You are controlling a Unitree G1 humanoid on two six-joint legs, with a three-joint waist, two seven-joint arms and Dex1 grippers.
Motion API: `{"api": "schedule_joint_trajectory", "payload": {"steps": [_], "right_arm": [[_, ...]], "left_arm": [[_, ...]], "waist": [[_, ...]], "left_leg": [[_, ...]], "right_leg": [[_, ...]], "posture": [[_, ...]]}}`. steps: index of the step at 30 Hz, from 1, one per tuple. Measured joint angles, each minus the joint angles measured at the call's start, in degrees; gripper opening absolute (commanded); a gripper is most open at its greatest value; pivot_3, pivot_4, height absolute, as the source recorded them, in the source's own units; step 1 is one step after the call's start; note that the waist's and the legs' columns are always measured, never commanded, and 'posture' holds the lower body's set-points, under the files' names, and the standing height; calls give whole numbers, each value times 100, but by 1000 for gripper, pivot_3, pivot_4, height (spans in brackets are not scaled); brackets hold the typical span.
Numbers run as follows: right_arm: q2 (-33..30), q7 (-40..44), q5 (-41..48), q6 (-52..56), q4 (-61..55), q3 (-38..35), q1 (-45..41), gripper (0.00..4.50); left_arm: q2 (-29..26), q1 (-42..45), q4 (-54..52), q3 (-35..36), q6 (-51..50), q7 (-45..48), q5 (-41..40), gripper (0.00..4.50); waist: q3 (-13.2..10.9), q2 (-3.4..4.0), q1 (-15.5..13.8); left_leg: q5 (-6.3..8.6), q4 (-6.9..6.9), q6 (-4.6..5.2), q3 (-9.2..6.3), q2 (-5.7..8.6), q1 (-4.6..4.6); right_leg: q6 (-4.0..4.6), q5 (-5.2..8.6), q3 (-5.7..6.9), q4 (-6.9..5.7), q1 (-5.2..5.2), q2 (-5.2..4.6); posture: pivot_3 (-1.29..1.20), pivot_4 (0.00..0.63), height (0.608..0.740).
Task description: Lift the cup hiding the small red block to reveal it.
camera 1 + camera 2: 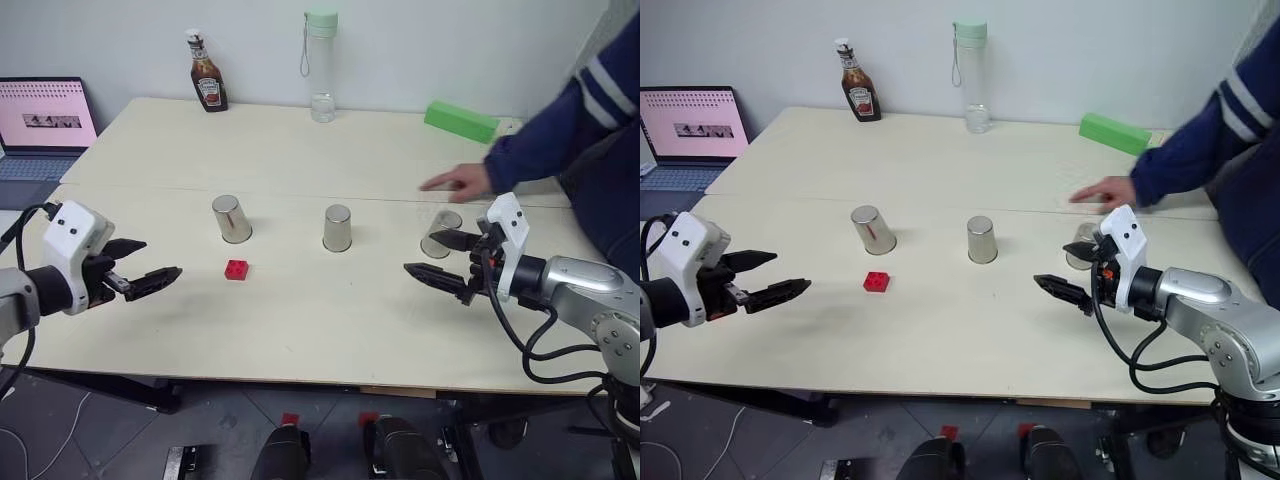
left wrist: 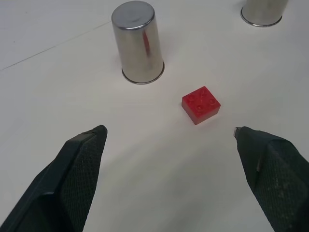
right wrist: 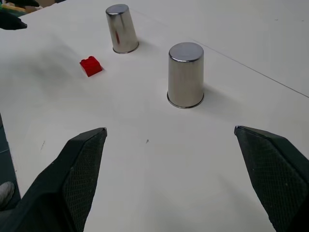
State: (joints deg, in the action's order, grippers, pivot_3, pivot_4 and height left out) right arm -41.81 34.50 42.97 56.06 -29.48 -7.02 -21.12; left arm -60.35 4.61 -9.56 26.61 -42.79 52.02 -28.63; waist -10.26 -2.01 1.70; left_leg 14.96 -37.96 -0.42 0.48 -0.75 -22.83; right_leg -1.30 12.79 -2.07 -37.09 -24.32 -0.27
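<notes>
Fingers on both grippers are spread wide and pinch nothing: your left gripper [image 1: 150,265] hovers over the desk's [image 1: 300,330] left side, your right gripper [image 1: 440,258] over its right.

You can see the small red block [image 1: 236,269] lying bare on the desk, just in front of the left cup [image 1: 231,219] and apart from it. No cup covers it at this moment. The middle cup [image 1: 338,228] stands upside down well to the right of the block, and the right cup [image 1: 441,233] sits partly behind your right gripper, so you cannot read it fully. A person's hand [image 1: 458,182] reaches over the desk close beyond that right cup.

What could go wrong for you:
- Your right gripper and the person's hand are near each other; any forward push risks contact.
- With your fingers open this wide beside the right cup, a sideways sweep could tip it.
- Your left gripper points towards the block; a low advance could shove it or knock the left cup.
- The three cups look alike, so if the block gets covered and they are shuffled, you could easily pick wrongly.
</notes>
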Motion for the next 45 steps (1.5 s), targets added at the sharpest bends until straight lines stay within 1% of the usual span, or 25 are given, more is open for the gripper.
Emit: {"api": "schedule_joint_trajectory", "payload": {"steps": [8, 45], "right_arm": [[-12, -61, 100, 44, -40, -68, 51, 4500], [-30, -66, 101, 58, -35, -66, 29, 4500]], "left_arm": [[1, 140, 11, 33, -175, -2, -165, 4479], [1, 191, 64, -37, -4, 125, 19, 4479]], "waist": [[0, 0, 0], [0, 0, -1]], "left_leg": [[0, 0, 0, 0, 0, 1], [0, 0, 0, 1, 0, 0]], "right_leg": [[-1, 0, 1, -1, 0, 0], [0, 0, -1, 0, 0, 0]], "posture": [[0, 150, 740], [0, 150, 740]]}}
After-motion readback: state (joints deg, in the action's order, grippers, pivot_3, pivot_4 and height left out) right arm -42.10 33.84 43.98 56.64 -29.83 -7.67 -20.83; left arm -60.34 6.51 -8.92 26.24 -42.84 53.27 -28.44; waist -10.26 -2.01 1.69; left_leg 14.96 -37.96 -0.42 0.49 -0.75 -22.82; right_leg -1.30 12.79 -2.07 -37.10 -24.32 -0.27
